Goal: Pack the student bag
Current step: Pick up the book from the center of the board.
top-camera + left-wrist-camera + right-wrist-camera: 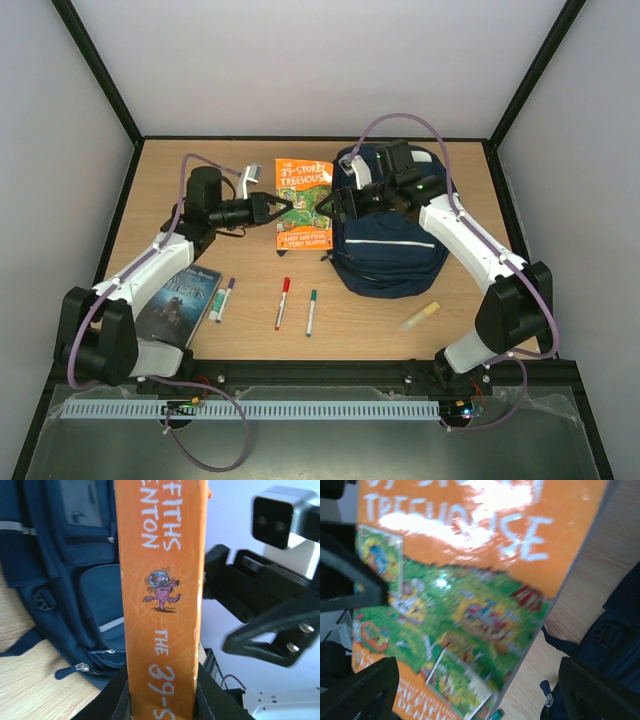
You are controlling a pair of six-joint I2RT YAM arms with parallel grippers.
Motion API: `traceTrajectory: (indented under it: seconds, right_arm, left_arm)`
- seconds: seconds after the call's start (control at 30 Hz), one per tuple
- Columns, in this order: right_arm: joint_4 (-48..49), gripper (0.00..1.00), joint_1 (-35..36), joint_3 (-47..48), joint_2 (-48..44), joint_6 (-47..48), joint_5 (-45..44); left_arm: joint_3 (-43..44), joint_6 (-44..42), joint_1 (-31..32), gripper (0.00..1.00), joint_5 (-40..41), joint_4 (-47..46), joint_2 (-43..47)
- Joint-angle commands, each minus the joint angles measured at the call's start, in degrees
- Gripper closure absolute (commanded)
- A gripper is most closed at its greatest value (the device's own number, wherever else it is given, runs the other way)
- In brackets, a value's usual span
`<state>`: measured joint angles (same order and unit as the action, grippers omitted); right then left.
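The student bag [392, 235], a navy backpack with a white stripe, lies right of centre on the table; it also shows in the left wrist view [92, 592] and the right wrist view [615, 645]. An orange book [303, 200], "The 39-Storey Treehouse", sits just left of it. My left gripper [271, 210] is shut on the book's spine [162, 605], with a jaw on each side. At the book's right edge, by the bag, my right gripper [334, 205] stands wide open. Its fingers [367, 690] frame the book's cover [470, 605] without gripping it.
Near the front of the wooden table [360, 330] lie a dark book [178, 300], a purple marker [225, 298], a red marker [283, 302], a green marker [311, 311] and a pale yellow stick [420, 316]. Dark frame rails border the table.
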<state>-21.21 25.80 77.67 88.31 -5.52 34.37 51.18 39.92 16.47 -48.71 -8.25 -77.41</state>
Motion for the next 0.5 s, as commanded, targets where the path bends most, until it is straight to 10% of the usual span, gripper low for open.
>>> traceTrajectory:
  seconds: [0.0, 0.47]
  right_arm:
    - [1.9, 0.13, -3.4, -0.8, 0.9, -5.3, 1.2]
    - [10.3, 0.21, -5.8, -6.5, 2.2, -3.1, 36.9]
  left_arm:
    - [2.1, 2.4, 1.1, 0.98, -3.2, -8.8, 3.2]
    - [0.2, 10.1, 2.5, 0.98, -8.5, -21.1, 4.8]
